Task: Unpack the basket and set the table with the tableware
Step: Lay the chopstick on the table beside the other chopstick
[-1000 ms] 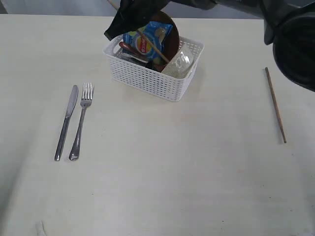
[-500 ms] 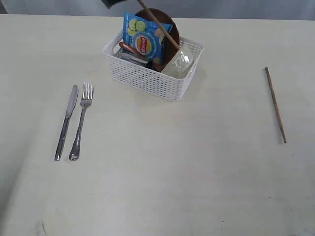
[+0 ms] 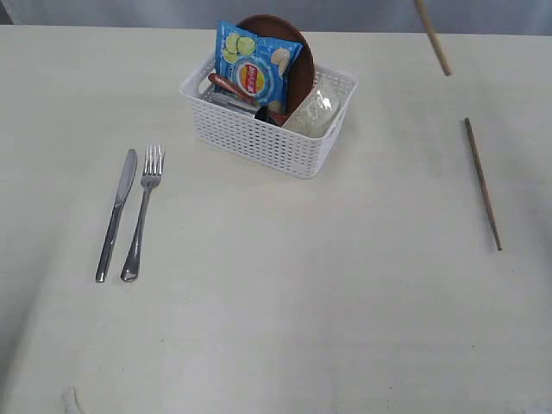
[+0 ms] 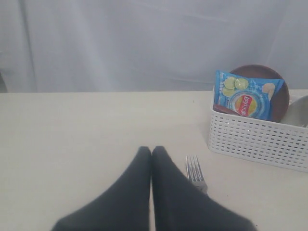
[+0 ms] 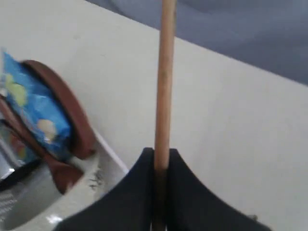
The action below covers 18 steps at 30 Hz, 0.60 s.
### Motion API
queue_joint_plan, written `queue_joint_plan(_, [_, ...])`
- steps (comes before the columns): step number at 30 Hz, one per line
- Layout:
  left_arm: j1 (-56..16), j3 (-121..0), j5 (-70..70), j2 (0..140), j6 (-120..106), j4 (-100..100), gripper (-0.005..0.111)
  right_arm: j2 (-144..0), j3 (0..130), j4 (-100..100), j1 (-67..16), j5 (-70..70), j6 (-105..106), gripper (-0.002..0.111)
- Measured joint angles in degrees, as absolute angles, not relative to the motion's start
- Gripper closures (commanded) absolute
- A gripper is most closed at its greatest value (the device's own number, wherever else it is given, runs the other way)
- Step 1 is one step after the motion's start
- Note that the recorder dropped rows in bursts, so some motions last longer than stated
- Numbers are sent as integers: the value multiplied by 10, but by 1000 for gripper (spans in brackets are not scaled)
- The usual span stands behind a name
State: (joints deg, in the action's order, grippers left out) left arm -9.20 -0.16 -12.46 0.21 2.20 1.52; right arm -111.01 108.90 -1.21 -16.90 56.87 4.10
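Observation:
The white basket (image 3: 267, 138) stands at the back of the table (image 3: 285, 302), holding the brown plate (image 3: 297, 52), red-brown spoon (image 3: 226, 84), off-white bowl (image 3: 312, 110) and a glimpse of steel, likely the mug (image 3: 226, 101). A knife (image 3: 116, 214) and fork (image 3: 142, 211) lie side by side on the left. One chopstick (image 3: 482, 183) lies at the right. My right gripper (image 5: 161, 154) is shut on the second chopstick (image 5: 164, 82), whose tip (image 3: 433, 39) hangs in the air right of the basket. My left gripper (image 4: 151, 150) is shut and empty well above the table.
A blue chip bag (image 3: 253, 71) leans upright against the plate inside the basket. A grey curtain backs the table in the left wrist view. Bare tabletop spreads across the middle and front.
The right arm has lifted the second chopstick out of the basket and carried it rightward, leaving the exterior view except for the stick's tip.

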Motion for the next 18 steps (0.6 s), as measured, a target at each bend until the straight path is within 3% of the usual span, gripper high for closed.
queue_joint_plan(6, [-92,-2,-125,2,22,15,107,-1114,975,40,-54,566,12,109])
queue_joint_plan(10, [-92,-2,-125,2,22,15,107,-1142,812,74,10,472,9,109])
queue_joint_plan(14, [-92,-2,-125,2,22,15,107,-1159,717,119,11,361,34,109])
queue_joint_plan(18, [-92,-2,-125,2,22,15,107,-1175,712,129,4,332,46,108])
